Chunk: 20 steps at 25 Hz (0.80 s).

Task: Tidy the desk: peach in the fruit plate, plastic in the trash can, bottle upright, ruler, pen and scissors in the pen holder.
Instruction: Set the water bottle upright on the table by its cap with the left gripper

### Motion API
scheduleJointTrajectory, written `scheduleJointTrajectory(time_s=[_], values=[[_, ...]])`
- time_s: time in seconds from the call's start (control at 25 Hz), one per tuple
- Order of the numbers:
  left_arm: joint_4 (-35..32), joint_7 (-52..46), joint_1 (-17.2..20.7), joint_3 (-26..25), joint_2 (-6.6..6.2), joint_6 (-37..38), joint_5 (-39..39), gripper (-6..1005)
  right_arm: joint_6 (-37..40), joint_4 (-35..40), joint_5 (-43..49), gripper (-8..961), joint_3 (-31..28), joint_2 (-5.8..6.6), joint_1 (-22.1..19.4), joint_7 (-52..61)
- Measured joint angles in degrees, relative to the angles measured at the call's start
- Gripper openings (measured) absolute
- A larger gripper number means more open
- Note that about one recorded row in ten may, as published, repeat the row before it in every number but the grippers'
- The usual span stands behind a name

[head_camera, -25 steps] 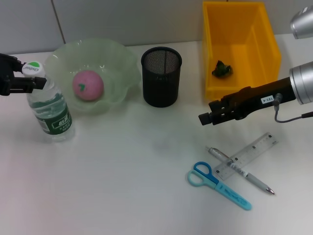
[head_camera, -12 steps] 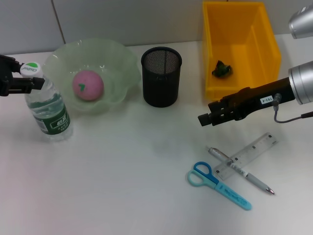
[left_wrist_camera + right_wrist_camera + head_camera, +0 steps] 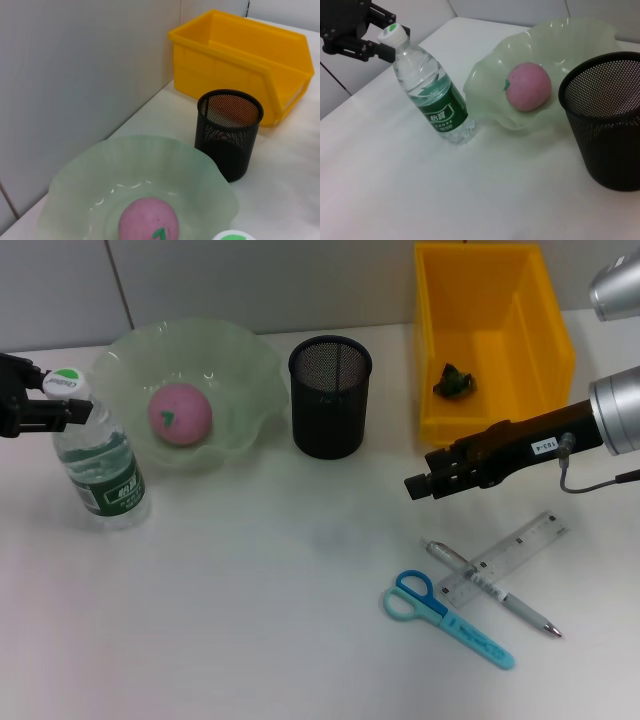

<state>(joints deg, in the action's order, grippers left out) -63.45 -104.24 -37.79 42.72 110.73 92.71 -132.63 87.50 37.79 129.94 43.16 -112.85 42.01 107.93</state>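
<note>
At left of the head view, your left gripper [image 3: 62, 400] pinches the cap of the bottle [image 3: 100, 465], which still stands upright beside the plate [image 3: 250, 370]. The right gripper [image 3: 418, 483], pressed together, has barely moved above the pen [image 3: 490, 587]; stationery remains.

Pink peach [image 3: 180, 413] in fruit plate [image 3: 245, 360]; bottle [image 3: 100, 460] stands upright.

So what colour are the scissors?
The scissors are light blue, with blue handle loops and a blue blade cover. The head view shows them best.
</note>
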Motion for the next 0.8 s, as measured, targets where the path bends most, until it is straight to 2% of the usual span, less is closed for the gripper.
scheduleJointTrajectory(time_s=[0.8], values=[[0.0,0.0,0.2,0.0,0.17,-0.3,0.0,535,0.0,0.0,0.2,722,0.0,-0.12,0.0,0.0]])
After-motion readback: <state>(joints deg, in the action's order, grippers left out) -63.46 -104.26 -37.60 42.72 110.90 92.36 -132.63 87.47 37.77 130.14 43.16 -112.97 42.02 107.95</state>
